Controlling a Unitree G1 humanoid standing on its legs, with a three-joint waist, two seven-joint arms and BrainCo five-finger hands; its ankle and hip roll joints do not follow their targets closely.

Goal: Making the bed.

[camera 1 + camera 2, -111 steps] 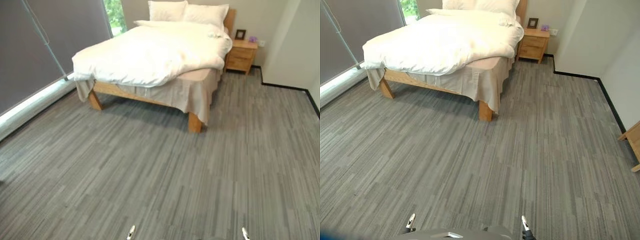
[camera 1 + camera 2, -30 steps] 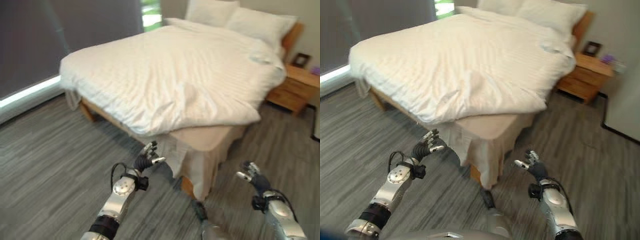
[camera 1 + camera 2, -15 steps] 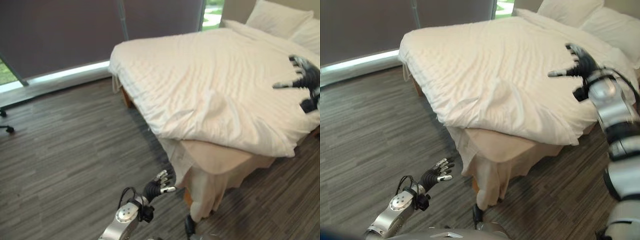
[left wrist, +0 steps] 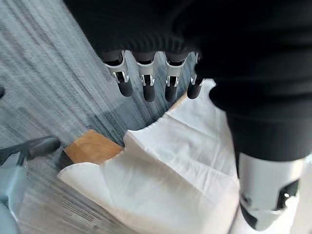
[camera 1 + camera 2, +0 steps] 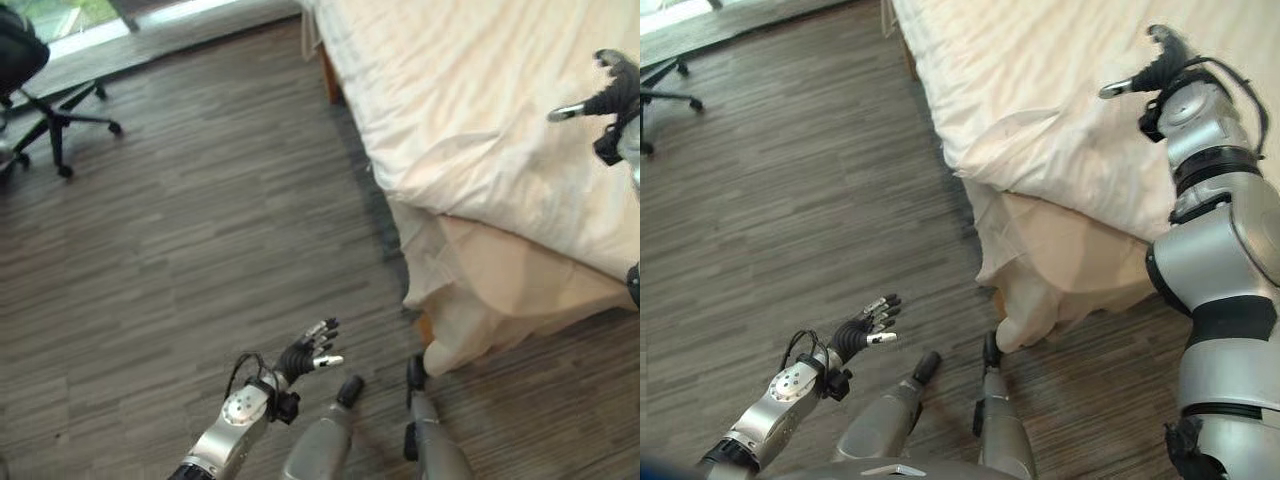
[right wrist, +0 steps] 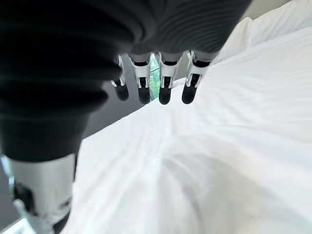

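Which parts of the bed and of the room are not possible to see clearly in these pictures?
- Head of the bed: cut off by the top edge of both eye views; the white duvet runs out of frame.
- Office chair: seat cut off by the upper left corner in the left eye view.
- Bed leg: mostly hidden under the beige bed skirt.
- Right hand over the duvet: contact with the duvet cannot be told.
- Left hand: open above the floor.
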